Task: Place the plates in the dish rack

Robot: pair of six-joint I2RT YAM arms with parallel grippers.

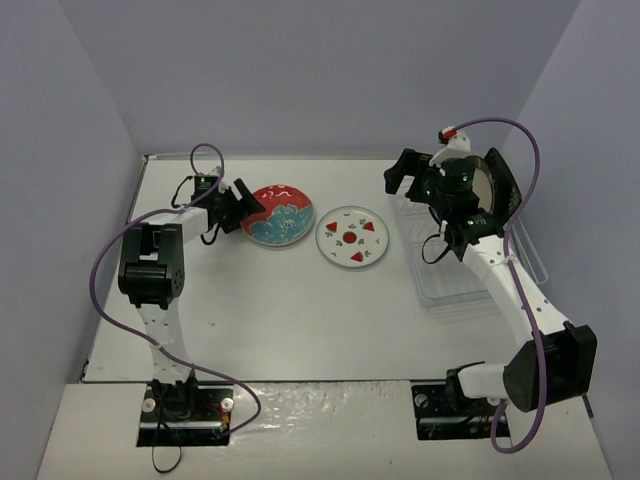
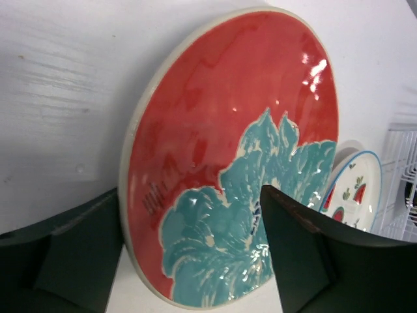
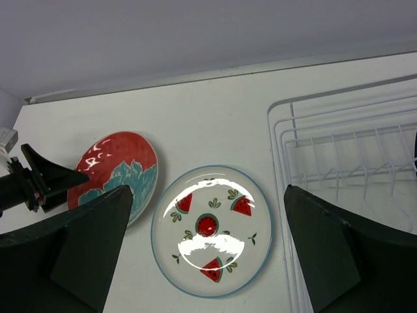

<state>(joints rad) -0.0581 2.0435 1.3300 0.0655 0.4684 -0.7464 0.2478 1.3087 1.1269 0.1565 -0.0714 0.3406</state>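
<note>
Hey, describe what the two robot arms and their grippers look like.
The left arm and right arm are white tubes with chunky black joints, each trailing a purple cable. The left gripper and right gripper have black wedge-shaped fingers.

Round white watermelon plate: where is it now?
Top view, table centre: the round white watermelon-slice plate lies flat between the round red-and-teal floral plate on its left and the white wire dish rack on its right.

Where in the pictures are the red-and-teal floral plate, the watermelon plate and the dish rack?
red-and-teal floral plate (image 1: 283, 226): top view, on its teal flower.
watermelon plate (image 3: 207, 225): right wrist view, on the round watermelon motif at its middle.
dish rack (image 1: 440, 285): top view, on its tray base, left of the arm.
</note>
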